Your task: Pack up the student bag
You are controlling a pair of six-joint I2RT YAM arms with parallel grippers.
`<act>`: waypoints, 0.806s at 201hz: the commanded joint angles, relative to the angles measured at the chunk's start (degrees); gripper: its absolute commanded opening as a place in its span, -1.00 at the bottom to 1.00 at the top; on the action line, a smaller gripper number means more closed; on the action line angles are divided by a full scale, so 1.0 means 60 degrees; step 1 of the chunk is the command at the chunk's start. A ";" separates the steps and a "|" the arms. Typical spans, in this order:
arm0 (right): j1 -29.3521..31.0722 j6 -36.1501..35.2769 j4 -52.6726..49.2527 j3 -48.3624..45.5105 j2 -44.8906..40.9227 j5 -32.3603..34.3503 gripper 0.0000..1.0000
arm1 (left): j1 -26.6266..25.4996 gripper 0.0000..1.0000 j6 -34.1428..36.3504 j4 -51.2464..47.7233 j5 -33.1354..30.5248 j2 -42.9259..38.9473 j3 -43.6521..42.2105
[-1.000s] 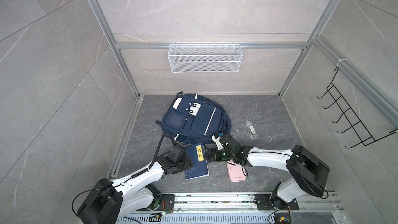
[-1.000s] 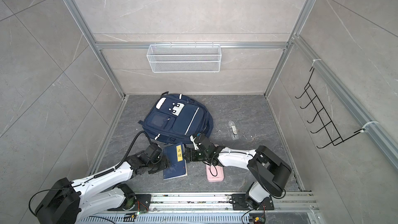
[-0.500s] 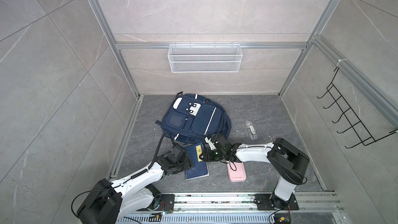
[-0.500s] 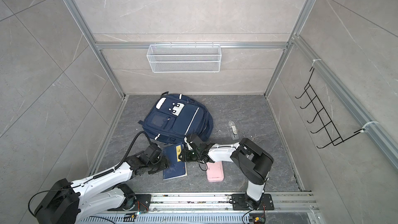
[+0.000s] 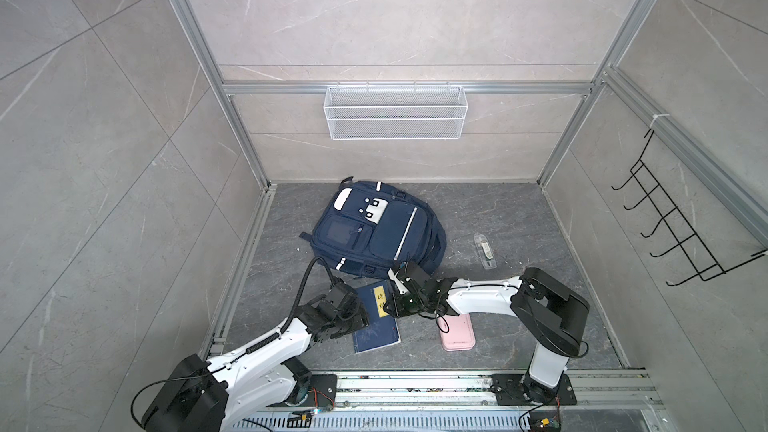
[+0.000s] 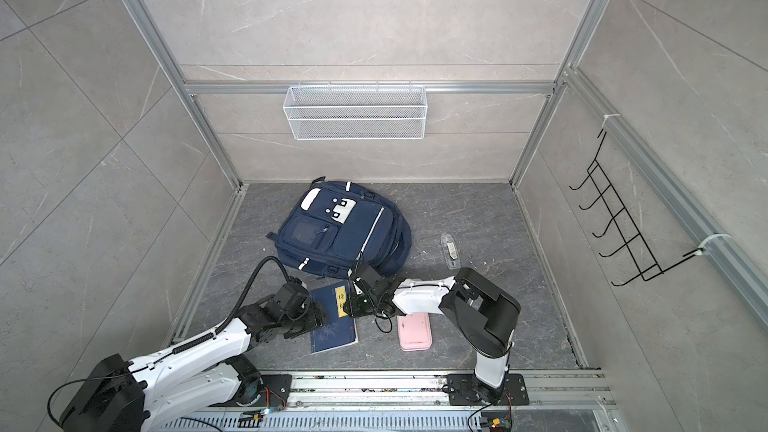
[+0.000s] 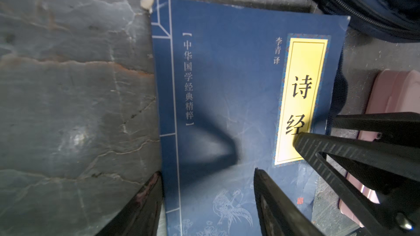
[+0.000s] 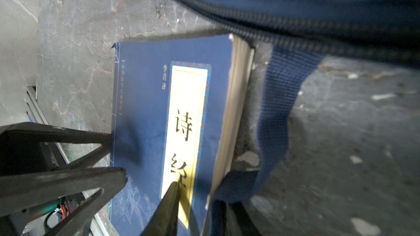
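The student bag (image 5: pixel 374 238) is seen lying flat toward the back of the surface, and no open pocket can be made out. Nothing is judged packed so far: a navy book (image 5: pixel 376 332) is laid just in front of the bag, a pink case (image 5: pixel 457 332) beside the book, and a small clear item (image 5: pixel 484 249) near the bag. The left gripper (image 7: pixel 205 173) is held spread across the book's spine edge. The right gripper (image 5: pixel 390 310) is set astride the page edge, but whether it is clamped cannot be told.
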 commanded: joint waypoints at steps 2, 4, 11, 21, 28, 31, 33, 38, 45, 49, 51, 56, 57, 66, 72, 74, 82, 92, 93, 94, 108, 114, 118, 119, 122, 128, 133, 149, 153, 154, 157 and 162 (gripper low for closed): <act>0.0449 -0.0254 -0.1193 -0.0044 0.0213 -0.0251 -0.32 | 0.0025 0.32 -0.0296 -0.0390 0.0690 0.0054 -0.0409; 0.0450 -0.0260 -0.1201 -0.0049 0.0225 -0.0236 -0.32 | 0.0016 0.32 -0.0304 -0.0389 0.0692 0.0038 -0.0424; 0.0460 -0.0253 -0.1230 -0.0022 0.0246 -0.0196 -0.32 | 0.0006 0.32 -0.0306 -0.0388 0.0699 -0.0015 -0.0436; 0.0461 -0.0269 -0.1275 0.0007 0.0286 -0.0116 -0.32 | 0.0004 0.32 -0.0278 -0.0307 0.0736 -0.0088 -0.0488; 0.0462 -0.0288 -0.1327 0.0057 0.0325 -0.0063 -0.32 | 0.0003 0.32 -0.0241 -0.0154 0.0831 -0.0159 -0.0534; 0.0472 -0.0293 -0.1357 0.0082 0.0349 -0.0030 -0.32 | 0.0003 0.31 -0.0227 -0.0077 0.0865 -0.0186 -0.0550; 0.0475 -0.0295 -0.1374 0.0100 0.0369 -0.0013 -0.32 | 0.0003 0.30 -0.0210 -0.0010 0.0904 -0.0201 -0.0561; 0.0475 -0.0309 -0.1444 0.0155 0.0413 0.0028 -0.33 | 0.0006 0.27 -0.0167 0.0130 0.1014 -0.0261 -0.0593; 0.0485 -0.0323 -0.1501 0.0213 0.0479 0.0059 -0.33 | -0.0001 0.22 -0.0094 0.0345 0.1161 -0.0344 -0.0611; 0.0483 -0.0322 -0.1553 0.0259 0.0512 0.0077 -0.33 | -0.0024 0.20 -0.0031 0.0452 0.1263 -0.0406 -0.0607; 0.0481 -0.0324 -0.1577 0.0280 0.0527 0.0098 -0.33 | -0.0026 0.19 0.0000 0.0499 0.1311 -0.0432 -0.0590; 0.0490 -0.0320 -0.1646 0.0324 0.0561 0.0144 -0.33 | -0.0040 0.17 0.0087 0.0614 0.1409 -0.0522 -0.0563; 0.0505 -0.0322 -0.1654 0.0327 0.0571 0.0142 -0.33 | -0.0048 0.17 0.0117 0.0633 0.1431 -0.0535 -0.0557; 0.0505 -0.0321 -0.1717 0.0392 0.0646 0.0196 -0.33 | -0.0106 0.13 0.0261 0.0801 0.1592 -0.0744 -0.0508; 0.0504 -0.0304 -0.1756 0.0414 0.0686 0.0204 -0.33 | -0.0131 0.12 0.0327 0.0988 0.1736 -0.0957 -0.0506; 0.0504 -0.0298 -0.1763 0.0428 0.0702 0.0222 -0.33 | -0.0129 0.11 0.0335 0.1058 0.1781 -0.0987 -0.0525; 0.0507 -0.0310 -0.1797 0.0459 0.0750 0.0242 -0.33 | -0.0148 0.09 0.0345 0.1343 0.2003 -0.1265 -0.0596; 0.0527 -0.0310 -0.1834 0.0485 0.0806 0.0257 -0.33 | -0.0157 0.08 0.0338 0.1675 0.2185 -0.1617 -0.0707; 0.0523 -0.0310 -0.1836 0.0503 0.0803 0.0257 -0.33 | -0.0158 0.08 0.0338 0.1705 0.2193 -0.1646 -0.0709; 0.0521 -0.0310 -0.1845 0.0497 0.0809 0.0264 -0.33 | -0.0158 0.08 0.0338 0.1728 0.2204 -0.1698 -0.0718; 0.0534 -0.0306 -0.1877 0.0525 0.0843 0.0282 -0.33 | -0.0158 0.07 0.0373 0.1878 0.2303 -0.2091 -0.0772; 0.0534 -0.0303 -0.1889 0.0561 0.0857 0.0283 -0.33 | -0.0166 0.07 0.0403 0.1876 0.2319 -0.2214 -0.0774; 0.0548 -0.0314 -0.1890 0.0565 0.0871 0.0275 -0.33 | -0.0173 0.07 0.0441 0.1892 0.2344 -0.2287 -0.0766; 0.0548 -0.0320 -0.1894 0.0565 0.0872 0.0281 -0.33 | -0.0173 0.07 0.0441 0.1901 0.2346 -0.2304 -0.0766; 0.0549 -0.0320 -0.1896 0.0565 0.0884 0.0274 -0.32 | -0.0173 0.07 0.0461 0.1906 0.2369 -0.2353 -0.0775; 0.0549 -0.0330 -0.1919 0.0578 0.0906 0.0270 -0.33 | -0.0184 0.06 0.0493 0.1964 0.2396 -0.2439 -0.0772; 0.0563 -0.0340 -0.1938 0.0612 0.0919 0.0260 -0.33 | -0.0188 0.06 0.0506 0.2016 0.2424 -0.2511 -0.0788; 0.0600 -0.0372 -0.2010 0.0691 0.0979 0.0259 -0.33 | -0.0216 0.06 0.0521 0.2255 0.2497 -0.2705 -0.0807; 0.0607 -0.0396 -0.2024 0.0707 0.0989 0.0257 -0.33 | -0.0217 0.06 0.0523 0.2300 0.2505 -0.2749 -0.0803; 0.0614 -0.0397 -0.2026 0.0702 0.0990 0.0257 -0.33 | -0.0217 0.06 0.0526 0.2303 0.2507 -0.2762 -0.0801; 0.0632 -0.0398 -0.2023 0.0710 0.0998 0.0264 -0.33 | -0.0217 0.06 0.0537 0.2332 0.2503 -0.2780 -0.0800; 0.0640 -0.0391 -0.2035 0.0726 0.1005 0.0262 -0.33 | -0.0221 0.06 0.0547 0.2381 0.2500 -0.2813 -0.0799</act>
